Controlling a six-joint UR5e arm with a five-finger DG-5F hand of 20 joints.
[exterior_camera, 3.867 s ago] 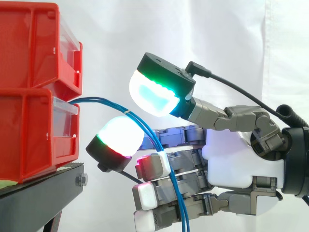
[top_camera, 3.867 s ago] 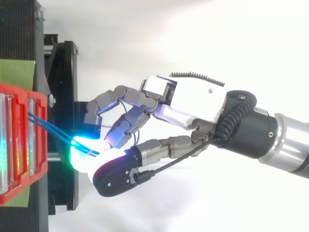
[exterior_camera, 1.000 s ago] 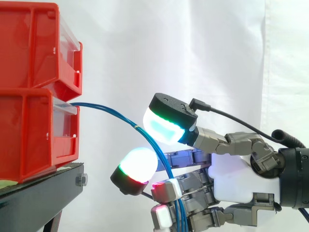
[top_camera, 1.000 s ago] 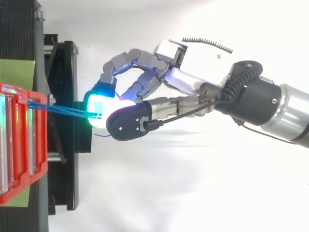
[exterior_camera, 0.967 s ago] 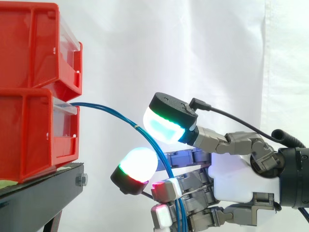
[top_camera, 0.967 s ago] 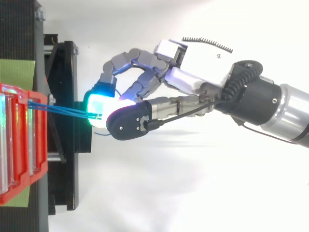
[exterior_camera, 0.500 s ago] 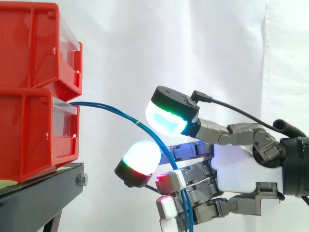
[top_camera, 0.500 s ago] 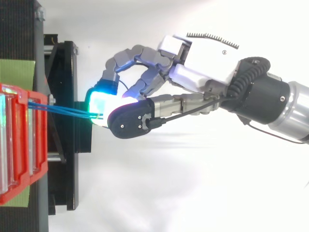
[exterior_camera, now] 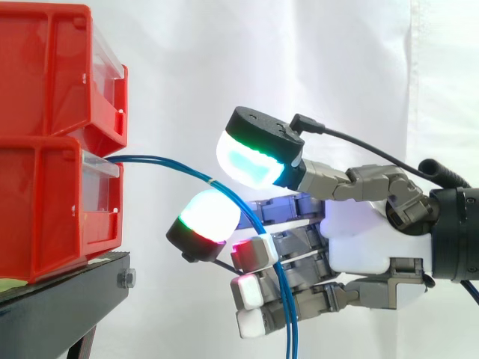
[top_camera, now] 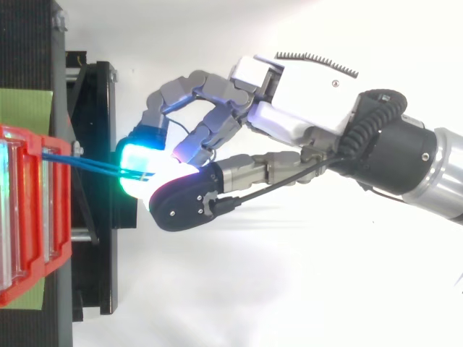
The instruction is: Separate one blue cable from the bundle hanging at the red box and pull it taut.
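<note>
Side view: blue cable bundle (exterior_camera: 165,163) leaves the lower red box (exterior_camera: 52,209) on the black stand (exterior_camera: 60,299). It heads roughly level to the right, arcs down through the hand (exterior_camera: 367,247) and hangs near vertical, so it is slack. The two big glowing pads (exterior_camera: 251,163) sit apart, one above and one below, with the bundle threading the gap. Nothing looks clamped and no strand looks singled out, so I judge this the separating step. The next move calls for the pads to close on one strand only, then a pull away from the box to take up slack. Top view: bundle (top_camera: 79,163) runs left to right from the red box (top_camera: 54,217) into the glowing pads (top_camera: 137,155), with the hand (top_camera: 304,101) reaching in from the right.
</note>
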